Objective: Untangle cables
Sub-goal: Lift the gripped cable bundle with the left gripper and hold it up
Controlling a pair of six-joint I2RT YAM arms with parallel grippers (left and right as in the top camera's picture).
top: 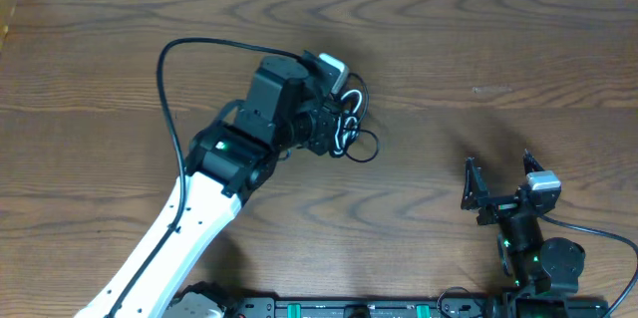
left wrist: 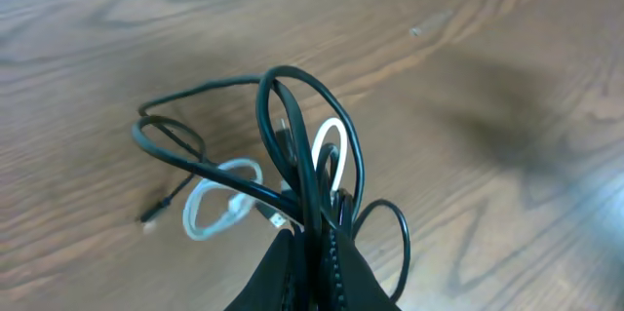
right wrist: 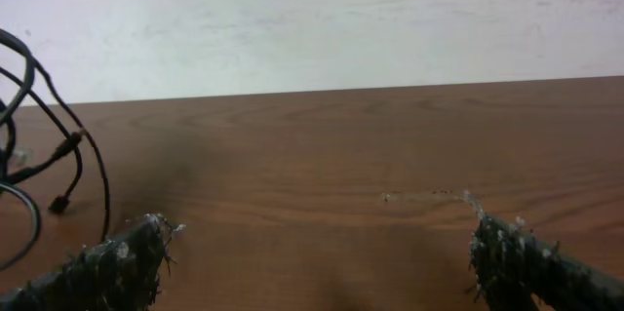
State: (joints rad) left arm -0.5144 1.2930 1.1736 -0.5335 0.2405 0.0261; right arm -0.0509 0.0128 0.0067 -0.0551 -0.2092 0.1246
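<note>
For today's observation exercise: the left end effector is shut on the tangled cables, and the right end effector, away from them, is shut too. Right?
No. The right end effector is open, not shut: the right wrist view shows its jaws wide apart, nothing between them. The rest holds: the left end effector is shut on the cables.

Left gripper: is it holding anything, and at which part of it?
Yes. The left gripper is shut on the tangled cables, pinching black and white loops together where they bunch. The right gripper is open and holds nothing.
</note>
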